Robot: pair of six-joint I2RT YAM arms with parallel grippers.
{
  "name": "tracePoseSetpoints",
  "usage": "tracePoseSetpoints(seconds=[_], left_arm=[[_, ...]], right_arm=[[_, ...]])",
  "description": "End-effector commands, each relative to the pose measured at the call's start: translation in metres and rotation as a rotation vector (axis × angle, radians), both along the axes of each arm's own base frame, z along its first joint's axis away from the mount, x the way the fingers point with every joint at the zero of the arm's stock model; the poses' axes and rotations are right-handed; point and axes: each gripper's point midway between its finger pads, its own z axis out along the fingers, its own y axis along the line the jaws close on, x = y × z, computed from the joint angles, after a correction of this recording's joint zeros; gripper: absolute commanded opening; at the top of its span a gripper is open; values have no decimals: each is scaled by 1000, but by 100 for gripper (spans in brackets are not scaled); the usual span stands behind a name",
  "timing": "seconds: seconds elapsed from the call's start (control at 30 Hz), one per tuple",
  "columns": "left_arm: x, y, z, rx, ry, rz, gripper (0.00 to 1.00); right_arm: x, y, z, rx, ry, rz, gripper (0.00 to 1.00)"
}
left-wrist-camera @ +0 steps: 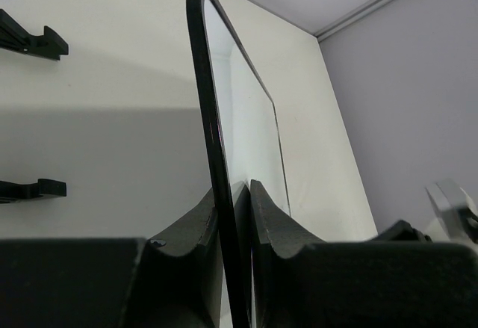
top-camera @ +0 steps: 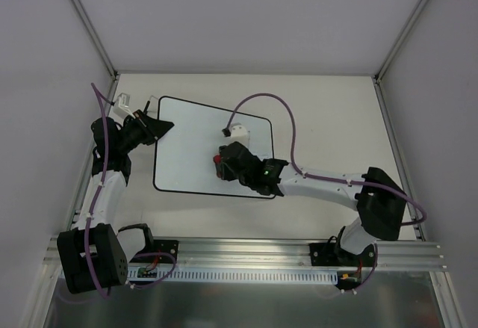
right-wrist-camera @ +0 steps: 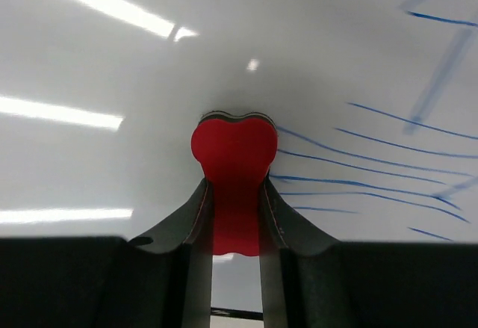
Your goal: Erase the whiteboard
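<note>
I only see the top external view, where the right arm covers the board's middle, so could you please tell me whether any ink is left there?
Observer: Yes, there are blue marker lines on the whiteboard, beside the red eraser.
Operator: Thanks. Is that eraser gripped properly?
Observer: Yes, the right claw is shut on its sides, with its head sticking out ahead.
Operator: And the other arm?
Observer: The left claw is clamped on the whiteboard's black edge.

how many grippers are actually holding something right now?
2. The left gripper clamps the whiteboard at its left edge; the right gripper holds the red eraser at the board, next to blue marker lines. Neither is hidden.
</note>
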Motion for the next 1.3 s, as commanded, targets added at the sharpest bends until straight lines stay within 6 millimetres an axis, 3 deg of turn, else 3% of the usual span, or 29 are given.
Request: tracePoseSetpoints(seconds=[0.0, 0.03, 0.07, 0.17, 0.2, 0.33, 0.4, 0.5, 0.63, 0.7, 0.73, 0.77, 0.97, 1.1, 1.2, 1.27], left_arm=[[4, -3, 47, 119, -251, -39, 0], [4, -3, 48, 120, -254, -41, 0], [4, -4, 48, 121, -255, -44, 0], [4, -4, 50, 124, -261, -49, 0], [4, -4, 50, 124, -261, -50, 0], [3, -5, 49, 125, -262, -58, 0], [3, -6, 48, 124, -258, -61, 0], [2, -6, 48, 123, -260, -59, 0], [1, -7, 49, 122, -261, -64, 0], [0, -7, 48, 121, -258, -64, 0], [0, -7, 47, 120, -255, -64, 0], [0, -7, 48, 121, -258, -64, 0], [-2, -7, 52, 126, -263, -64, 0], [-2, -6, 53, 132, -262, -61, 0], [-3, -6, 53, 134, -263, -59, 0], [-3, -6, 53, 135, -262, -61, 0]], right_arm=[[14, -71, -51, -123, 58, -169, 0], [19, -84, -51, -113, 60, -204, 0], [15, -104, -69, -152, 81, -223, 0], [20, -131, -82, -145, 111, -280, 0], [15, -144, -95, -169, 133, -290, 0], [19, -166, -109, -174, 176, -329, 0], [17, -159, -110, -174, 188, -281, 0], [20, -128, -93, -121, 203, -180, 0], [29, -71, -44, -54, 159, -34, 0], [28, -51, -32, -32, 175, 19, 1], [25, -44, -36, -48, 196, 38, 0], [24, -25, -17, -13, 181, 79, 0], [2, 25, -5, 31, 218, 201, 0], [1, 26, -5, 36, 226, 184, 0], [9, 3, -19, 16, 245, 113, 0], [19, -27, -43, -16, 279, 41, 0]])
